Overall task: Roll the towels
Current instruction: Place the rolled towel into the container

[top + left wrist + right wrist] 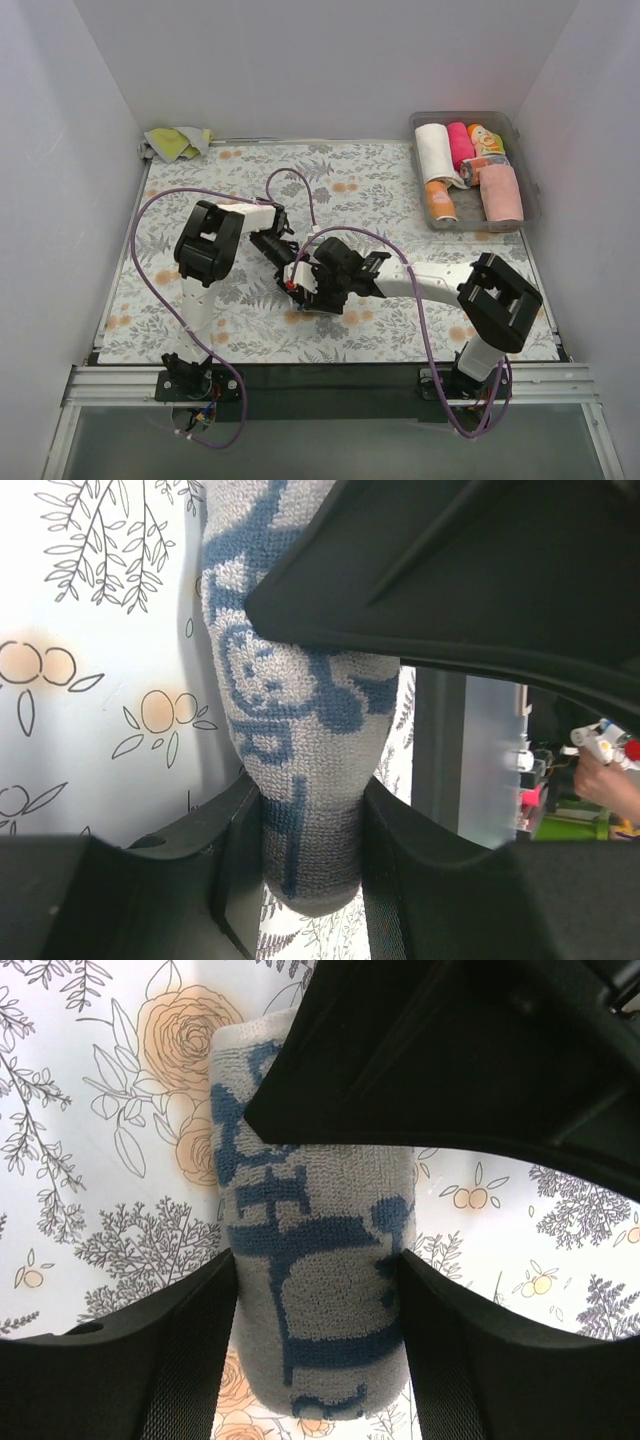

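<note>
A rolled grey towel with a blue pattern lies on the floral tablecloth at the table's middle. In the left wrist view my left gripper is shut on one end of the roll, squeezing it narrow. In the right wrist view the same towel sits between my right gripper's fingers, which are closing on both its sides. In the top view the left gripper and the right gripper meet over the roll and hide nearly all of it.
A clear bin at the back right holds several rolled towels, among them a white one and a pink one. A crumpled yellow-green towel lies at the back left corner. Purple cables loop over both arms.
</note>
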Controlling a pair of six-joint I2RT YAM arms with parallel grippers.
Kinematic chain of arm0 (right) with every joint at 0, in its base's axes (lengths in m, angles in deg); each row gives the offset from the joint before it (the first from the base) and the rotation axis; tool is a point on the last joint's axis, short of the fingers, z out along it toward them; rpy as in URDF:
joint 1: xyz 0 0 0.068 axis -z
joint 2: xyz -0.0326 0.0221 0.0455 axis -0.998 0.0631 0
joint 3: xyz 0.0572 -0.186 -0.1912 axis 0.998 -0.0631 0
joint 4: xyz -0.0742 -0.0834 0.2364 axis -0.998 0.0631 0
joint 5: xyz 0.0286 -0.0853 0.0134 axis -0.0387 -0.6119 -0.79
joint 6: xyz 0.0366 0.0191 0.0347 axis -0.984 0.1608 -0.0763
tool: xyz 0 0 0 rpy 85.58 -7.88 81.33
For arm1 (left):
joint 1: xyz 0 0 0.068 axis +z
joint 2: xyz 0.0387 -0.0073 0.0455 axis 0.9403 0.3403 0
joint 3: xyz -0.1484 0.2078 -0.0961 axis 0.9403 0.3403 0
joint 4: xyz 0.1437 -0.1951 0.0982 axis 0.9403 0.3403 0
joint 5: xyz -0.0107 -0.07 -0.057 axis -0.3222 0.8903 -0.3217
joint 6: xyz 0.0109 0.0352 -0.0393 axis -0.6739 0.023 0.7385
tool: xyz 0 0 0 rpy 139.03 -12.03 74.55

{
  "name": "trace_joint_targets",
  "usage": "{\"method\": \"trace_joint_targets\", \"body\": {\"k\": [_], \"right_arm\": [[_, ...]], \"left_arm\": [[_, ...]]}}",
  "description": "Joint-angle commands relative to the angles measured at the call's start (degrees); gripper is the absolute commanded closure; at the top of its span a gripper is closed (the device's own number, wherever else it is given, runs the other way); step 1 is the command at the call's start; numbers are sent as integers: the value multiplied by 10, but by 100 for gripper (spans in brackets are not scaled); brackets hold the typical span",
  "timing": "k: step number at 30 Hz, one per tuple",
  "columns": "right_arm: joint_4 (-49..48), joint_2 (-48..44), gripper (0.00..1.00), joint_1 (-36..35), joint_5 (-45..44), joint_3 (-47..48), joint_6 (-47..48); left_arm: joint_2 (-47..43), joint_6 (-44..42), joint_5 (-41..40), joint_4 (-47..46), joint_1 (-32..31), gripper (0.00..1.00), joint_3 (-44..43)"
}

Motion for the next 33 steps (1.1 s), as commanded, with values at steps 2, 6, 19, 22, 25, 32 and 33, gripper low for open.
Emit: {"method": "trace_joint_targets", "body": {"k": [2,6,19,22,25,32,33], "right_arm": [[-6,25,44,-6,13,3,-3],[-15,40,57,-6,12,-14,9],[10,65,59,-5,43,-40,47],[17,63,88,-2,47,-40,43],[39,59,99,15,56,-27,22],[119,-14,99,143,131,30,-68],[127,-20,99,156,147,36,-73]], "left_arm": [[31,-49,-62,-33,13,83,-6],[38,-59,-60,-25,21,82,-13],[6,-67,-33,-24,55,53,-17],[-6,-62,-37,-30,57,51,-14],[-33,-45,-25,-42,66,45,-14],[-191,30,-69,-163,126,2,-5],[-209,38,-78,-190,126,2,-2]]}}
